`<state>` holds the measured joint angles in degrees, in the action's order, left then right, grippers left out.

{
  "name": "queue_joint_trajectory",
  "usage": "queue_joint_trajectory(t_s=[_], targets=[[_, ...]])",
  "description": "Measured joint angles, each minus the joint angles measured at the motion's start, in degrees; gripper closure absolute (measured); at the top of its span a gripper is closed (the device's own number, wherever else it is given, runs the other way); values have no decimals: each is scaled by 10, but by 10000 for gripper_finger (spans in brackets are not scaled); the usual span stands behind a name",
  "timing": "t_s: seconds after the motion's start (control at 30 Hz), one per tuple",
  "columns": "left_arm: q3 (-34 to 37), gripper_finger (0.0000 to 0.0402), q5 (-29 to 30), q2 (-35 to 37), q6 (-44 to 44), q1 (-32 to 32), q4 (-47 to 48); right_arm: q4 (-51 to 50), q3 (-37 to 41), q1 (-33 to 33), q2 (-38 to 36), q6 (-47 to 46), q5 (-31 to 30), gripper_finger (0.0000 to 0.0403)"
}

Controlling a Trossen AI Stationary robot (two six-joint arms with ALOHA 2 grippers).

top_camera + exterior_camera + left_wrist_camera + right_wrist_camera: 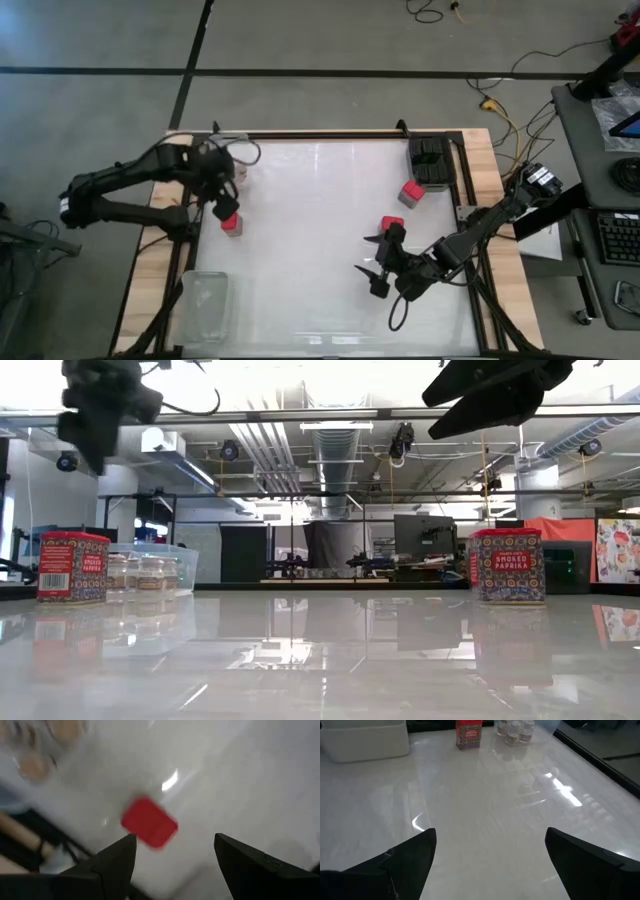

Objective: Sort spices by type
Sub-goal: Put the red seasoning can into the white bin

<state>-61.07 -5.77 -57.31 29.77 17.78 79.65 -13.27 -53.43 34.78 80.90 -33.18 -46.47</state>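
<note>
Black boxes (431, 163) sit grouped far right; jars (233, 168) far left. Three red tins (232, 224) lie scattered on the worktop (310, 270), unsorted. My left gripper (224, 205) hangs released above one tin; my right gripper (378, 262) is spread, empty.

Two dark jointed arms (120, 190) (black cables looped along them), each ending in matte black wedge-shaped fingers (405, 860).
</note>
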Motion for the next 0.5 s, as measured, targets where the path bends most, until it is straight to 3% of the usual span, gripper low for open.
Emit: queue_joint_trajectory(t_s=[0.13,0.5], targets=[[10,146,-12,-12,9,-34,38,3,0,5,0,-18,2,39],[59,89,-3,-31,86,-33,35,4,0,32,0,-32,23,39]])
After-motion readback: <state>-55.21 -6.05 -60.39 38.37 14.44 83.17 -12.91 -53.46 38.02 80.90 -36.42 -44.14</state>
